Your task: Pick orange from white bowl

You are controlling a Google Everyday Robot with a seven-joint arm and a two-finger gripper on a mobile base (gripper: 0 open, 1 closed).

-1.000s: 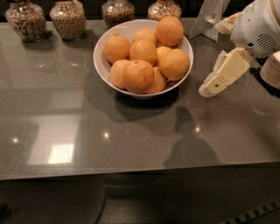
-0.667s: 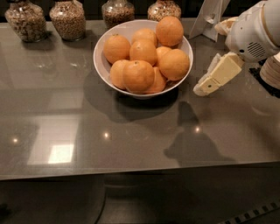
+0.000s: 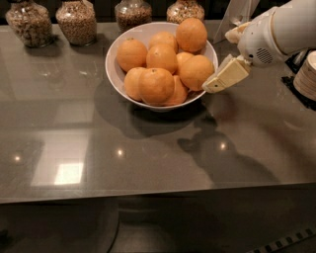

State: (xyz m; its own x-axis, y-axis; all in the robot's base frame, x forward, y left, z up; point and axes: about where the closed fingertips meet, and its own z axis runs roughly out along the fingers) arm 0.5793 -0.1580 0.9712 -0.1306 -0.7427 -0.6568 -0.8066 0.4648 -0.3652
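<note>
The white bowl (image 3: 120, 74) stands at the back middle of the dark glossy table and holds several oranges (image 3: 156, 85) piled above its rim. The nearest orange to the arm (image 3: 196, 71) lies at the bowl's right side. My gripper (image 3: 218, 62) comes in from the right, just off the bowl's right rim. It is open and empty. Its lower cream finger (image 3: 226, 75) points down-left, with its tip almost touching the rim beside that orange. The upper finger (image 3: 234, 33) shows behind it.
Several glass jars of grain (image 3: 76, 21) line the table's back edge behind the bowl. A stack of pale plates (image 3: 307, 74) sits at the far right. A white upright object (image 3: 237, 12) stands at the back right. The table's front edge (image 3: 158, 192) runs across the lower frame.
The gripper has moved left and slightly away from the front edge, from open table right of the bowl to the bowl's right rim. The bowl and oranges have not moved.
</note>
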